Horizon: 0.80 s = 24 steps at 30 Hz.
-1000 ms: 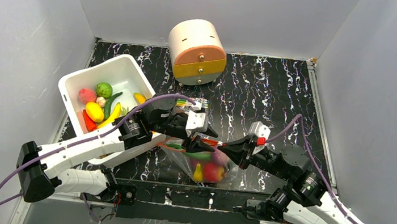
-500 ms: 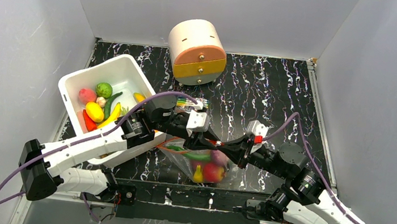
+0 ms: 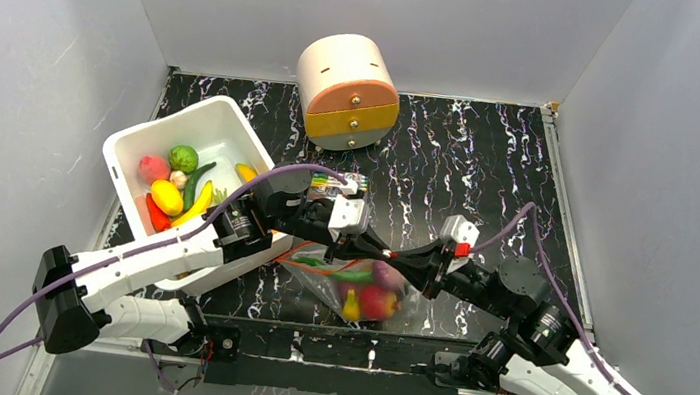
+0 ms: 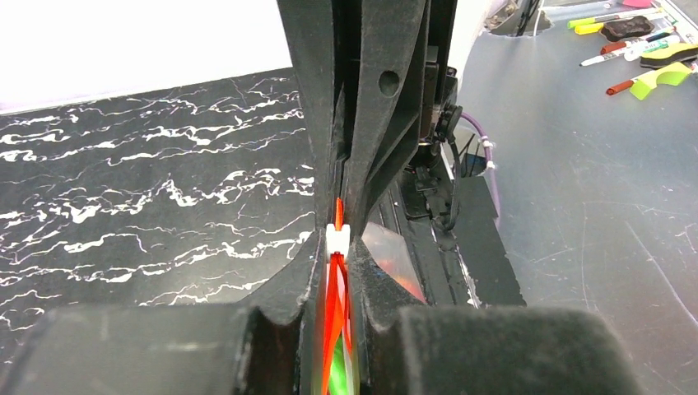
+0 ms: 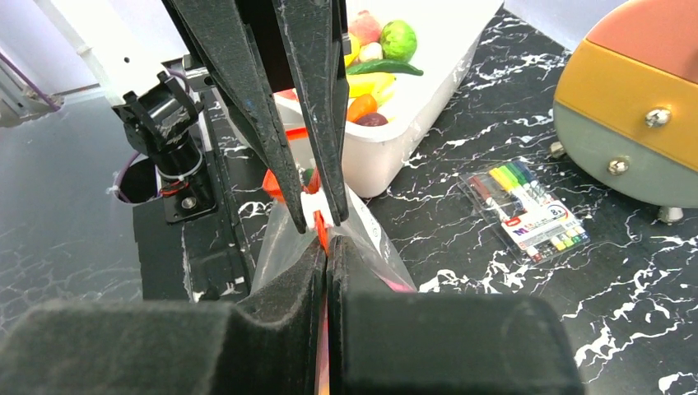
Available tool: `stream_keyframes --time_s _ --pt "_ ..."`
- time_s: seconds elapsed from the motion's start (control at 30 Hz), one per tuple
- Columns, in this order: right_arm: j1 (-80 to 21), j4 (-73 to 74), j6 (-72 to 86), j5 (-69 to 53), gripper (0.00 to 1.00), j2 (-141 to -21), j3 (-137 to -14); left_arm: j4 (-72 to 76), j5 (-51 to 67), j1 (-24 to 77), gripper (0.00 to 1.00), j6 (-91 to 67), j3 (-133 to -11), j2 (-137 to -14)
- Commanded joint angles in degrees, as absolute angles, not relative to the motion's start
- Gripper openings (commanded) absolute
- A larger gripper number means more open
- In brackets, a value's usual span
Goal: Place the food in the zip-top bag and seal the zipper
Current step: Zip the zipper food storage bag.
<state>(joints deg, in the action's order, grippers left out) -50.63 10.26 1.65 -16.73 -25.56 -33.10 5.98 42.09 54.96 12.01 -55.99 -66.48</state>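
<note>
The clear zip-top bag hangs between my two grippers near the table's front edge. It holds food: a yellow pear, a red piece, plus purple and green pieces. My left gripper is shut on the red-orange zipper, with the white slider at its fingertips. My right gripper is shut on the same strip just to the right, its tips almost touching the left ones. In the right wrist view the right gripper pinches the strip just below the slider.
A white bin at the left holds more toy fruits and vegetables. A round drawer unit stands at the back. A flat pack of coloured pens lies on the black marbled table behind the bag.
My left gripper has closed on the zipper beside the right gripper. The bag has barely moved.
</note>
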Motion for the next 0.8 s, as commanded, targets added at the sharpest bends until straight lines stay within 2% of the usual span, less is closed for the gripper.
stream_keyframes --time_s 0.0,0.37,0.47,0.77 --pt "-50.7 5.4 1.6 -12.1 0.0 -21.0 -33.4 2.7 40.6 55.0 0.0 15.1 -56.8 -63.4" --pt "-50.7 8.2 -0.6 -14.5 0.0 -21.2 -33.7 -0.4 38.3 55.1 0.0 16.9 -58.6 -65.2" --pt "-50.6 10.9 -3.2 -16.6 0.19 -23.0 -35.7 0.9 39.8 55.0 0.0 15.7 -58.9 -66.2" --pt "-50.7 10.3 -4.9 -19.6 0.25 -28.1 -36.9 4.0 41.7 55.0 0.0 13.6 -58.4 -67.2"
